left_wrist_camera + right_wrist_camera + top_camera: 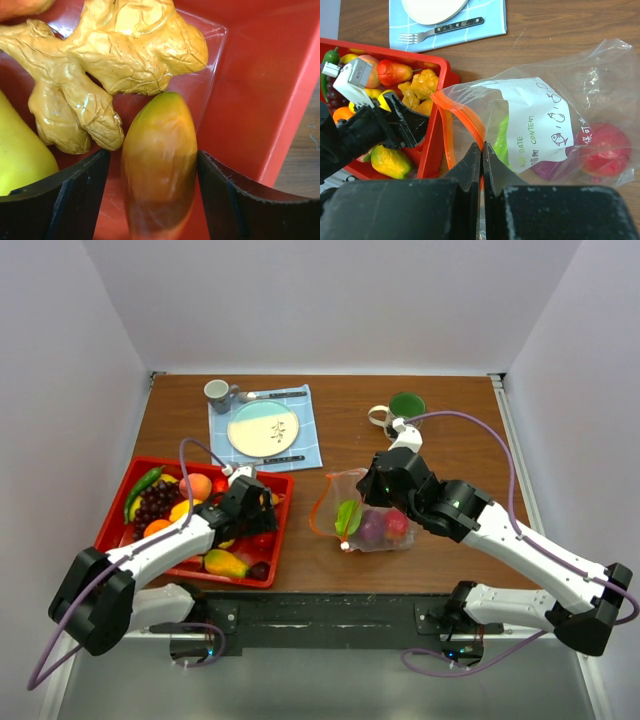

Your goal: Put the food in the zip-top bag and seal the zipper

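Observation:
The clear zip-top bag lies right of the red tray with its mouth open toward the tray. It holds a green piece, a purple one and a red one. My right gripper is shut on the bag's rim at the orange zipper and holds the mouth up. My left gripper is down in the tray, open, with its fingers either side of a yellow-orange mango-like fruit. A tan ginger root lies just beyond it.
The tray holds several more fruits and vegetables, among them grapes and a green chilli. Its right wall is close to the left gripper. At the back a blue cloth carries a plate and cutlery, with a mug beside it. A green cup stands behind the right arm.

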Controlling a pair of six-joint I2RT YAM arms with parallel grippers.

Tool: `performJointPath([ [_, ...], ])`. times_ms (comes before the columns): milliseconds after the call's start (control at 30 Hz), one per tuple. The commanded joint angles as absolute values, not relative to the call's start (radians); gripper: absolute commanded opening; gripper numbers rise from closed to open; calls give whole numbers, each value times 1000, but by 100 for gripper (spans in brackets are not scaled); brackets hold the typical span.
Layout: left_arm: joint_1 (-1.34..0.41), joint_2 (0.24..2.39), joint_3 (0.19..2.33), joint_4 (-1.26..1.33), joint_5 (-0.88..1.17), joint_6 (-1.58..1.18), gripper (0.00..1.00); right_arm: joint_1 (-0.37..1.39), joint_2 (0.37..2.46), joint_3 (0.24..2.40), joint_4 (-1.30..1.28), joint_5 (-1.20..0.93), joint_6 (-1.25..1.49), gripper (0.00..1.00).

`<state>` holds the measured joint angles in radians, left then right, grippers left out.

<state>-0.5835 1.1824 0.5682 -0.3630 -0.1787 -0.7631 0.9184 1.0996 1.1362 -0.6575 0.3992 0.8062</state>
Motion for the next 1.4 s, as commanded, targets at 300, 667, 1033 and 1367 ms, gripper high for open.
performJointPath([
  [300, -586, 1085, 627, -403, -135, -749, 33, 922, 1115, 1164, -615, 396, 792, 0],
  [667, -587, 917, 787, -577, -166, -726, 26, 923, 1141, 1170, -600, 379, 795, 0],
  [1033, -867, 972, 920, -414, -118, -850, 23, 926, 1169, 1207, -611, 368, 802, 0],
  [1367, -928, 1152, 1002, -292, -41, -831, 24, 951, 1146, 1229, -646, 390, 816, 0],
])
